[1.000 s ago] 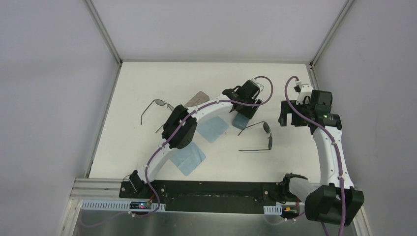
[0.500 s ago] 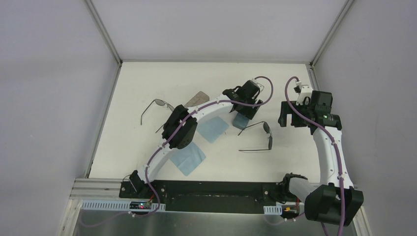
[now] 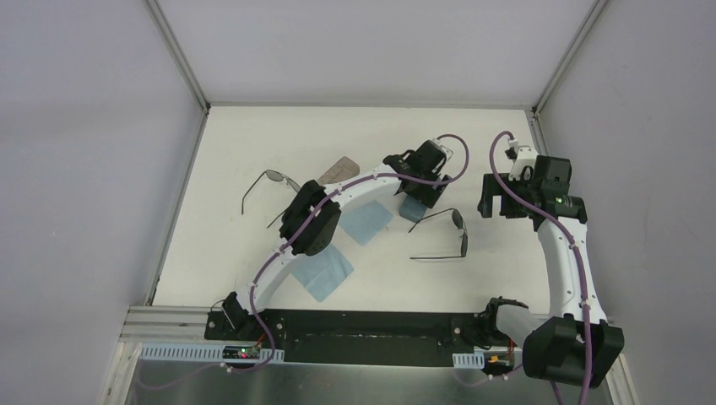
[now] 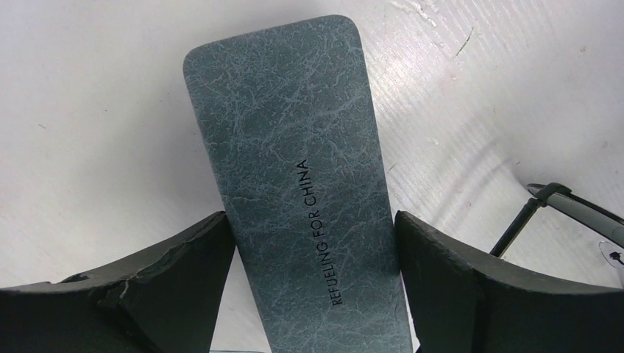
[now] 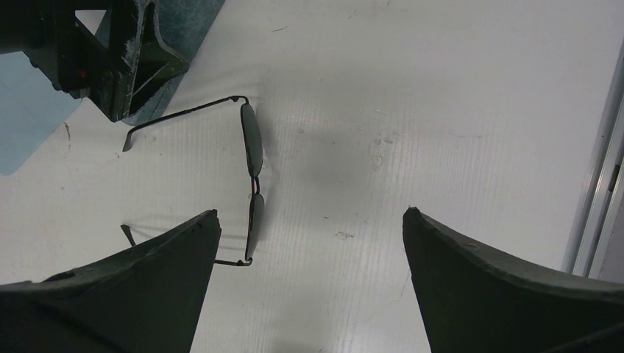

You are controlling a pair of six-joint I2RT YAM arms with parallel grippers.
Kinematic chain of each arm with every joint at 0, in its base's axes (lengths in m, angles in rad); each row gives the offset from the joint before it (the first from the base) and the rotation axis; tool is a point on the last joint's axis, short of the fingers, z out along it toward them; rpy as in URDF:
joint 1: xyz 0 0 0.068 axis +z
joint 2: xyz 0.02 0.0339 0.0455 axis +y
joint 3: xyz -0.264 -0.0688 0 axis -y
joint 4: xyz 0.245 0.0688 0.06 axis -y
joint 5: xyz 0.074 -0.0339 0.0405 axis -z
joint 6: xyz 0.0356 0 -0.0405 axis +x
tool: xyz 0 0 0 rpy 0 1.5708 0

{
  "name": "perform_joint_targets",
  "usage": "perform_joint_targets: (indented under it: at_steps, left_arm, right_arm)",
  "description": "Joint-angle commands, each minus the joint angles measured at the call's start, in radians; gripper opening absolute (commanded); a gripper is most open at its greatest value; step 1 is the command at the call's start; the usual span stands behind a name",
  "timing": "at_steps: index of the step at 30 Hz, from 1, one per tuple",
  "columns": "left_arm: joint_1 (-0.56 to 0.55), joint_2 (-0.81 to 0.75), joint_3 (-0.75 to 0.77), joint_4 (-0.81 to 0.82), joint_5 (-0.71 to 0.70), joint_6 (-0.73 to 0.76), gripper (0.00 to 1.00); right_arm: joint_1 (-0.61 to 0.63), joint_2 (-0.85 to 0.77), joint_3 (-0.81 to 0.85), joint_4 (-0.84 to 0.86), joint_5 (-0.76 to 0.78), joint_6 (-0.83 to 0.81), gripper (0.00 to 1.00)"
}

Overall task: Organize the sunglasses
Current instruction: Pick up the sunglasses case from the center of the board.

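The left arm (image 3: 355, 190) reaches from its base far across the table (image 3: 236, 245), elbow bent, wrist tipped down over the blue case (image 4: 287, 147). The left gripper (image 4: 313, 219) straddles that case: its jaws stand wide, one against each long edge, and it cannot be told whether they press the case or only flank it. The case lies flat on the table with its lettered face up. The right arm (image 3: 574, 261) rises from its base and bends inward, holding the right gripper (image 5: 309, 213) above the table well to the right of the blue case, jaws spread wide with nothing between them. The right sunglasses (image 3: 461, 232) lie unfolded on the table just right of the blue case and nearer the bases, between the case and the right gripper; one corner shows beside the right finger in the left wrist view. The left sunglasses (image 3: 272, 176) lie unfolded well to the left of the blue case, beyond the beige case (image 3: 338, 169), which the left arm partly covers. One cloth (image 3: 367, 221) lies just left of the blue case, another cloth (image 3: 325, 270) farther left and nearer the bases. Against a second ago, almost nothing differs: the left wrist has shifted only slightly over the blue case, while the right arm, both sunglasses, both cloths and the beige case sit where they were.
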Motion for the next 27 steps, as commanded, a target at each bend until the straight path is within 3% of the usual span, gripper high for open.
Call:
perform_joint_targets:
  at_steps: [1, 5, 9, 11, 14, 20, 27]
  left_arm:
    - [-0.007, 0.009, -0.001, -0.001, 0.004, 0.027, 0.79]
    - [-0.008, 0.008, 0.003, -0.001, -0.006, 0.028, 0.70]
    - [-0.008, -0.001, 0.007, -0.001, -0.006, 0.035, 0.50]
    - [-0.006, -0.007, 0.014, -0.008, -0.003, 0.045, 0.34]
    - [0.011, -0.042, 0.012, -0.017, 0.034, 0.063, 0.01]
    - [0.134, -0.181, -0.021, -0.009, 0.304, 0.060, 0.00]
    - [0.287, -0.341, -0.072, 0.011, 0.752, 0.020, 0.00]
  right_arm:
    - [-0.009, -0.004, 0.001, 0.023, -0.008, -0.003, 0.97]
    - [-0.012, -0.004, 0.000, 0.023, -0.006, -0.004, 0.97]
    - [-0.014, -0.002, -0.005, 0.029, -0.011, -0.003, 0.97]
    - [-0.015, -0.001, -0.007, 0.032, -0.015, -0.003, 0.97]
    - [-0.016, 0.000, 0.004, 0.036, -0.032, -0.001, 0.97]
    - [-0.016, 0.068, 0.095, 0.030, -0.168, 0.059, 0.98]
    - [0.070, 0.175, 0.244, 0.094, -0.284, 0.209, 0.97]
